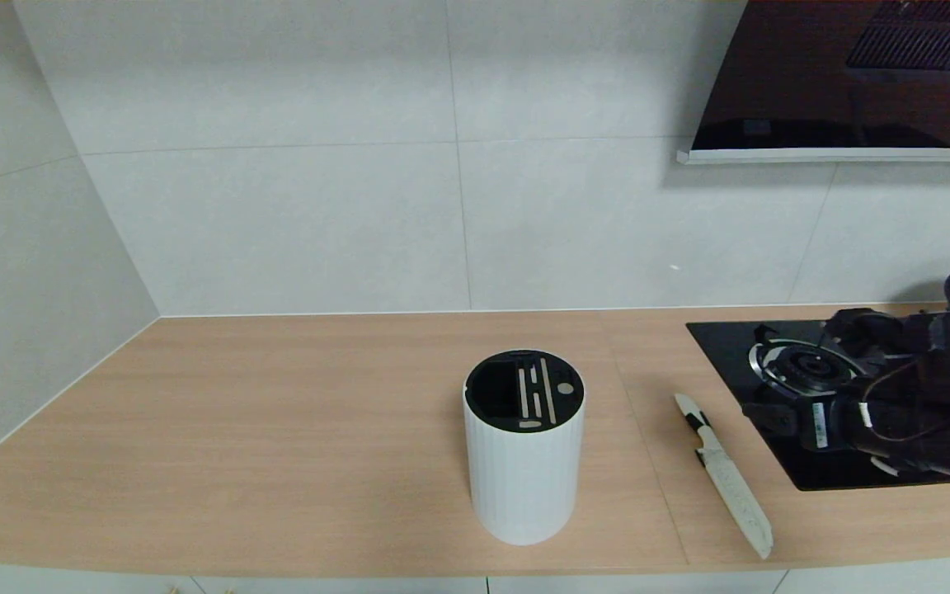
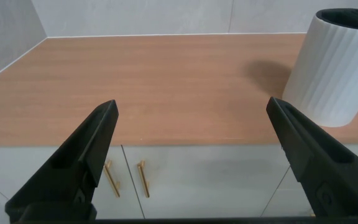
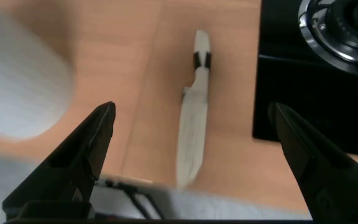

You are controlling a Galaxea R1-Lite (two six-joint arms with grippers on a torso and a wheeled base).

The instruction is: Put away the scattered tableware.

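On the worktop (image 1: pixel 277 429), right of the white slotted holder (image 1: pixel 524 462), lies a knife (image 1: pixel 726 478): stiff, thin, probably slick, best pinched across its black-banded end. Right pincer (image 3: pixel 191 112) gapes wide above it; left pincer (image 2: pixel 191 109), equally wide, hangs left of the holder.

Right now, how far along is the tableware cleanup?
Done: nothing; no handle sticks out of the holder. In hand: nothing. The right gripper is open above the knife, which lies flat on the counter between holder and hob. The left gripper is open by the counter's front edge. Left: grasp the knife, slot it into the holder.
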